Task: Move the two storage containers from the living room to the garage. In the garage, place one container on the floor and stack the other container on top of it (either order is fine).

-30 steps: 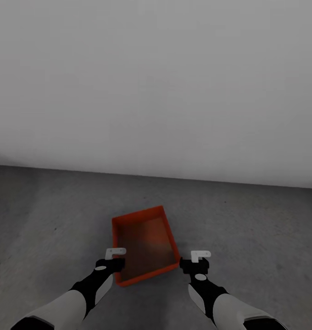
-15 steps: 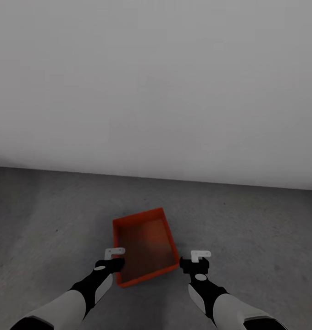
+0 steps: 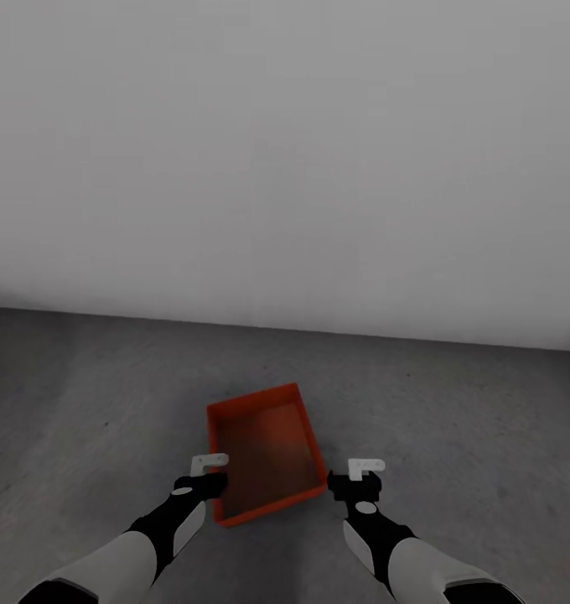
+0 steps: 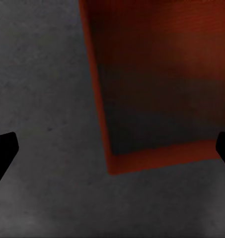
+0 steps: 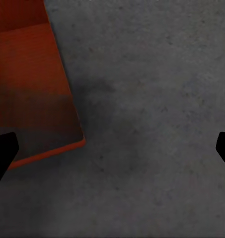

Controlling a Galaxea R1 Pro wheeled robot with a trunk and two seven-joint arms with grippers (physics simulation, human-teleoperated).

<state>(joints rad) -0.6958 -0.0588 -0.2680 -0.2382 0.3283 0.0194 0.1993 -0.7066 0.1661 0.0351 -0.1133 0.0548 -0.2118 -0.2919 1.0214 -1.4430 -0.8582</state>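
Head view: an orange bin [image 3: 265, 453] sits on grey floor [image 3: 453, 419] at lower centre, left gripper [image 3: 208, 474] and right gripper [image 3: 354, 480] flanking its near corners. Wrist views: both jaws spread, empty, above the bin's corner.

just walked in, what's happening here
One orange bin sits on the grey concrete floor near a plain wall. The left end effector and right end effector hang open at its near corners, holding nothing. No second bin is stacked on it yet.
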